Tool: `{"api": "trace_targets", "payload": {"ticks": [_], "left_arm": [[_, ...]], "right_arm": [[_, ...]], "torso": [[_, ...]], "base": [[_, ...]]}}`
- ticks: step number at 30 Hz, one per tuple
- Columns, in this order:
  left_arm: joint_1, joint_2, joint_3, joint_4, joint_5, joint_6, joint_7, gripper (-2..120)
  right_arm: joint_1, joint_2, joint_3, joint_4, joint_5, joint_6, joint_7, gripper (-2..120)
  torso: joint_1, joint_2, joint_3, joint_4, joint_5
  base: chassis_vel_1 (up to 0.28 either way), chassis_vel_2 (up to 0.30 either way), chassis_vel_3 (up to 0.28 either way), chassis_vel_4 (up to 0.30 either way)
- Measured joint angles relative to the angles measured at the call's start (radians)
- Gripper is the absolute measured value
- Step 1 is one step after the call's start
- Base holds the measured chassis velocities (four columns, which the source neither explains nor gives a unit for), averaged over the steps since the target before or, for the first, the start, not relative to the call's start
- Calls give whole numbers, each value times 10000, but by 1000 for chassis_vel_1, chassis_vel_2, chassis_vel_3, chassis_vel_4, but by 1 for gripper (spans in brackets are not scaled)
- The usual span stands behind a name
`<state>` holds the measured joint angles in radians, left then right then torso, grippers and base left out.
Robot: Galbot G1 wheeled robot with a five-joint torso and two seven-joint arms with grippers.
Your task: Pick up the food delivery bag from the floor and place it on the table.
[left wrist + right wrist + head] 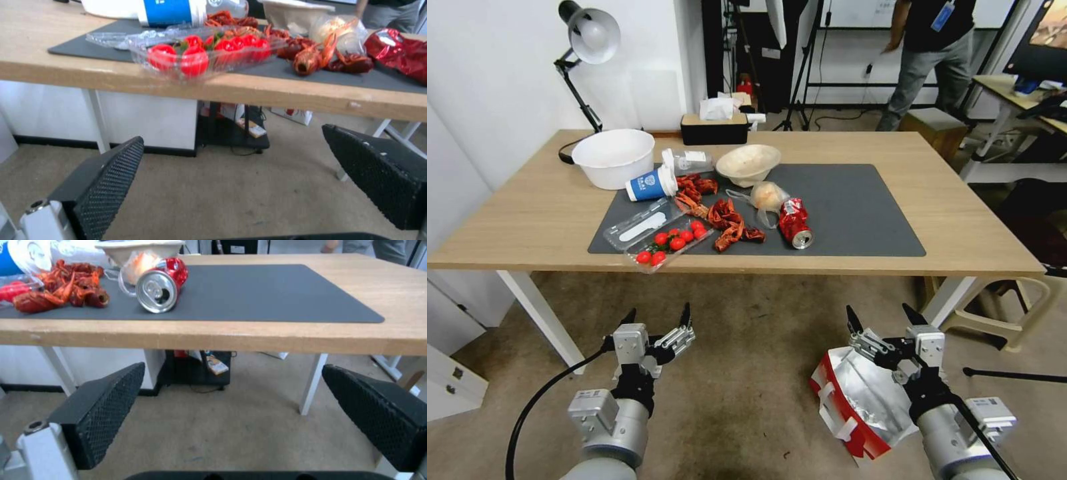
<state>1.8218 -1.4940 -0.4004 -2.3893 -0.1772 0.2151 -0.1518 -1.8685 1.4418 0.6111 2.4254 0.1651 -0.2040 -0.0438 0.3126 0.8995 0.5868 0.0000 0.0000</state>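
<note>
The food delivery bag (864,400), red and white with a silver foil lining and white handles, lies open on the floor (747,373) at the lower right. My right gripper (879,312) hangs open high above the bag, and the arm covers part of the bag. My left gripper (657,315) is open too, held over bare floor to the left. The table (534,220), light wood on white legs with a dark grey mat (854,207), stands right in front of both grippers. In both wrist views the black fingers (106,186) (106,416) are spread below the table's front edge.
The mat holds a white bowl (614,157), a blue cup (650,185), a clear tomato box (670,241), red shells (727,223) and a crushed can (795,223). Right of the can it is bare. A stool (1000,307) stands at the right, a white cabinet (450,373) at the left.
</note>
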Motion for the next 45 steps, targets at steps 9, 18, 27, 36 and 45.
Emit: {"api": "trace_targets", "payload": {"ticks": [9, 18, 27, 36, 45], "left_arm": [[54, -6, -41, 3, 17, 3, 62, 100], [104, -45, -28, 2, 38, 15, 130, 100], [117, -59, -36, 36, 91, 39, 244, 100], [100, -29, -37, 92, 93, 28, 208, 100], [98, -48, -22, 146, 156, 24, 251, 100]], "right_arm": [[46, -12, -54, -103, -84, 12, -30, 100], [81, -10, -72, -204, -162, 96, -50, 100], [154, 14, -111, -317, -204, 148, -57, 100], [188, 18, -66, -355, -204, 153, -20, 100], [236, -30, -48, -407, -171, 123, -27, 100]], "torso": [[-180, -426, -243, 0, 1], [-355, -833, -476, 0, 0], [-524, -1231, -706, 0, 0], [-684, -1621, -934, 0, 0], [-853, -2043, -1190, 0, 0]], "base": [[0, 0, 0, 0], [0, 0, 0, 0], [0, 0, 0, 0], [0, 0, 0, 0], [0, 0, 0, 0]]}}
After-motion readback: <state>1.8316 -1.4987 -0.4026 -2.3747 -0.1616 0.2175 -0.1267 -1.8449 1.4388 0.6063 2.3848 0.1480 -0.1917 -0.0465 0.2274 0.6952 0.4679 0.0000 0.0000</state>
